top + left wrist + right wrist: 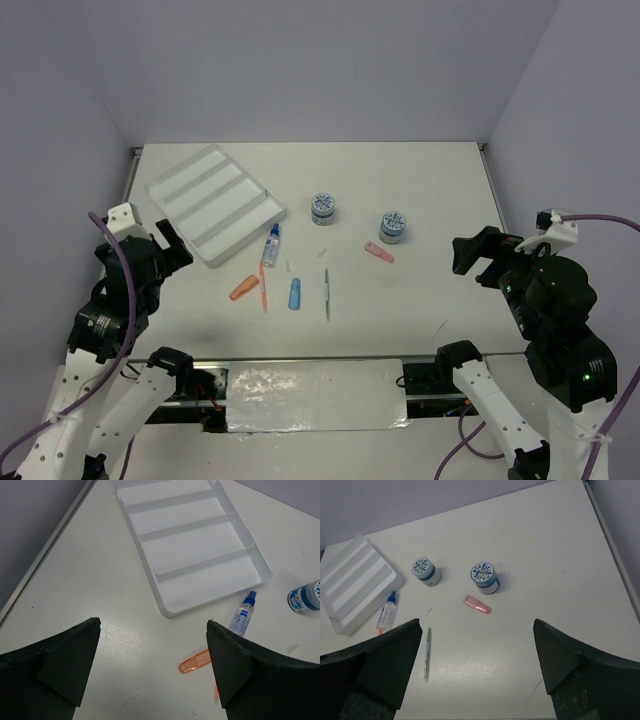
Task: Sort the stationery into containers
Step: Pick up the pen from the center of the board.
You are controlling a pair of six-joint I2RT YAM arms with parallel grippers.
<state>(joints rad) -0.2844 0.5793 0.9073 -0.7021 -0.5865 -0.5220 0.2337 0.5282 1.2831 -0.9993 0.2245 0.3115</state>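
Where one tray [215, 203] lies, two pots [322, 208] [392, 227] stand.

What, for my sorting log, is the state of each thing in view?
Tray: empty, flat.
Pot nearer tray: upright, lidded.
Other pot: upright, lidded.
Bottle: lying, capped.
Orange piece: lying.
Blue piece: lying.
Pink piece: lying.
Orange pen: lying.
Green pen: lying.
Left gripper: open, empty.
Right gripper: open, empty.

No writing is legible anywhere. The clear bottle [242, 617] carries a mostly white label with blue print, too blurred to read. One pot [426, 570] and the other pot [484, 576] show only blue-white patterning on their lids.
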